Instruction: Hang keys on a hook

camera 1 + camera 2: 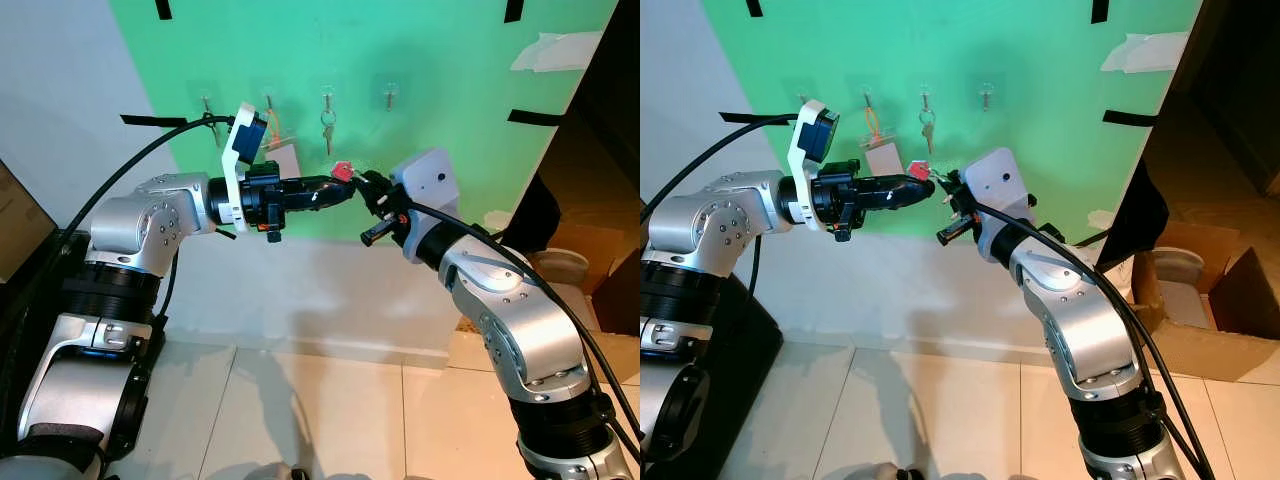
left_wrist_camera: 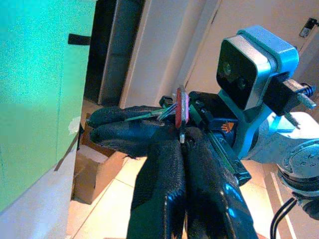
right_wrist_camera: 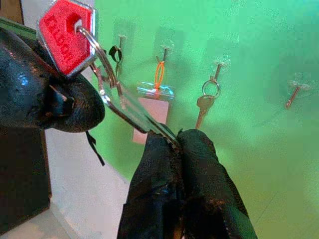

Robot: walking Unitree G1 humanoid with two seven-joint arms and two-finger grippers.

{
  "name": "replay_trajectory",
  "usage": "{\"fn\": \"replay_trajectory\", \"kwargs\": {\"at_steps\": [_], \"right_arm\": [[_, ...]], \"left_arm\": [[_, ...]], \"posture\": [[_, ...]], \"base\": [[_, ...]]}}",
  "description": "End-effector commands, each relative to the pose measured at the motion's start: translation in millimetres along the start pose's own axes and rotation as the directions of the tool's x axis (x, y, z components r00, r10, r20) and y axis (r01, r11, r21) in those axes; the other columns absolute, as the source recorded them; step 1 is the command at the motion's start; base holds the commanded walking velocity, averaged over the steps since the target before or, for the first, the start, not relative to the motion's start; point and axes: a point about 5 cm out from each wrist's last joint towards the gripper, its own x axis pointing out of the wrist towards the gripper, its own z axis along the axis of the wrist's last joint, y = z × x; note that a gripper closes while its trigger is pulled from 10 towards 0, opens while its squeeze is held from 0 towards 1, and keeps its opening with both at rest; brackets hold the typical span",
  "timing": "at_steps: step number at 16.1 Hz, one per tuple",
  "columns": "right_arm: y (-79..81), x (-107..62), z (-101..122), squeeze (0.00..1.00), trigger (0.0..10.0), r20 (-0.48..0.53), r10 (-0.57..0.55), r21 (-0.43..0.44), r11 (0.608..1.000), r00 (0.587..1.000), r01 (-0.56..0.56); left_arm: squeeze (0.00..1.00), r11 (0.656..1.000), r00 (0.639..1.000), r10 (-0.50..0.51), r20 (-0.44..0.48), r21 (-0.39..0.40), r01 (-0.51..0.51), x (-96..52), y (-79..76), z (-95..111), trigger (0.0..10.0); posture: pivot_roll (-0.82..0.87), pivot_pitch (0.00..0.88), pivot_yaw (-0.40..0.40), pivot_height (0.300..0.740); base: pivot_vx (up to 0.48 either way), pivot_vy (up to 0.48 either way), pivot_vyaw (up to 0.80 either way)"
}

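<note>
A small bunch of keys with a red head on a metal ring is held in mid-air in front of the green wall. My left gripper reaches in from the left and is shut on the red head. My right gripper comes from the right and is shut on a pale blade hanging from the same ring. Several hooks line the wall above. One carries an orange loop with a clear tag, another a single key, and the far right hook is bare.
A cardboard box stands on the floor at the right beside a dark doorway. A black cabinet stands at the left. Strips of black tape mark the wall, and pale tiles lie below.
</note>
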Motion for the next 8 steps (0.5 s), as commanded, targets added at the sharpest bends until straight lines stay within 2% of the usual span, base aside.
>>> {"fn": "replay_trajectory", "kwargs": {"at_steps": [1, 8], "right_arm": [[0.8, 0.6, 5.9, 0.0, 0.0, 0.034, 0.013, 0.006, 1.0, 0.999, -0.013], [2.0, 1.0, 7.0, 0.0, 0.0, 0.04, 0.02, 0.011, 1.0, 0.999, -0.02]], "left_arm": [[0.0, 1.0, 1.0, 0.017, 0.01, 0.01, -0.017, -4.4, 0.1, 1.6, 10.0], [0.0, 0.999, 1.0, 0.03, 0.008, 0.015, -0.03, -6.4, 1.5, 1.4, 10.0]], "posture": [[-0.15, 0.0, 0.098, 0.74], [-0.15, 0.0, 0.097, 0.74]], "base": [[0.0, 0.0, 0.0], [0.0, 0.0, 0.0]]}}
